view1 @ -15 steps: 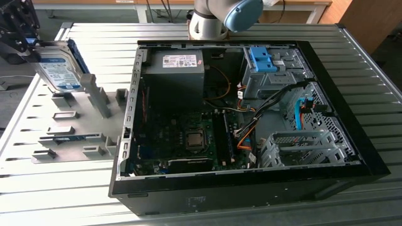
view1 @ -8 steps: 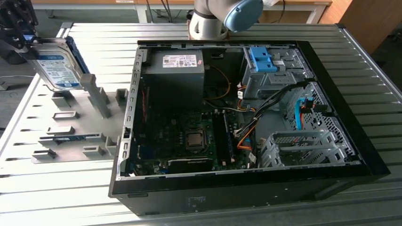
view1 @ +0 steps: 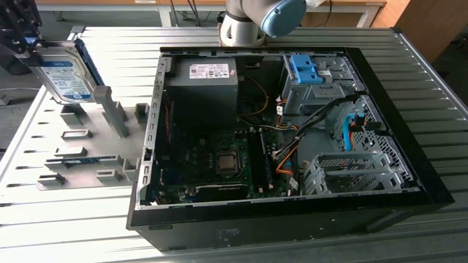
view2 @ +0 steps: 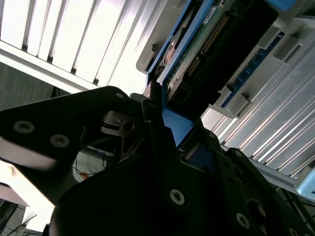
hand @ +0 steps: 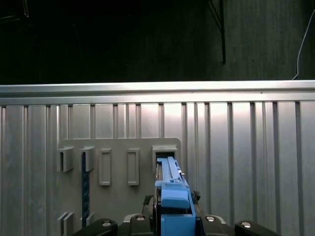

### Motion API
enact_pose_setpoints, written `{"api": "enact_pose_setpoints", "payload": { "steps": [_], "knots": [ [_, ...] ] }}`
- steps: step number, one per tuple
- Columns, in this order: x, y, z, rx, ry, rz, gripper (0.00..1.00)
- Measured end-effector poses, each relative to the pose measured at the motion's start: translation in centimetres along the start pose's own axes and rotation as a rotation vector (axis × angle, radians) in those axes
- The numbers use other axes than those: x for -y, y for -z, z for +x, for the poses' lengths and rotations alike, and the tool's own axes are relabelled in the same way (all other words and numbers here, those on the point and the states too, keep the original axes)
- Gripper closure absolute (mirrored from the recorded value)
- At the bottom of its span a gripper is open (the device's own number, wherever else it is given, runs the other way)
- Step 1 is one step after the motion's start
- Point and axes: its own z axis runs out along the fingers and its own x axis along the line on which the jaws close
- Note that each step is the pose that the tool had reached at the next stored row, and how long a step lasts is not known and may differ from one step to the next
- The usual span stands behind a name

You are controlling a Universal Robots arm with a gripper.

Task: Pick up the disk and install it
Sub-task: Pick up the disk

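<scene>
Gripper (view1: 29,49) clamped on the disk (view1: 67,76), rack (view1: 87,142) just below: pickup nearly done, install in the case (view1: 292,224) remains.

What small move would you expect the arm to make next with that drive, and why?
Probably a small move further up, to lift the drive well clear of the holder. The end effector is shut on the disk, which appears lifted out of the grey slotted holder, at the exterior view's left of the case, but lifting looks still under way.
</scene>
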Motion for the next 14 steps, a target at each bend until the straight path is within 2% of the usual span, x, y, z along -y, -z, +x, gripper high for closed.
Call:
{"api": "enact_pose_setpoints", "payload": {
  "steps": [9,14],
  "knots": [
    [-0.01,0.71,-0.01,0.0006,0.000,0.0001,0.63],
    [-0.01,0.84,-0.01,0.0008,0.000,0.0000,0.63]
  ]
}}
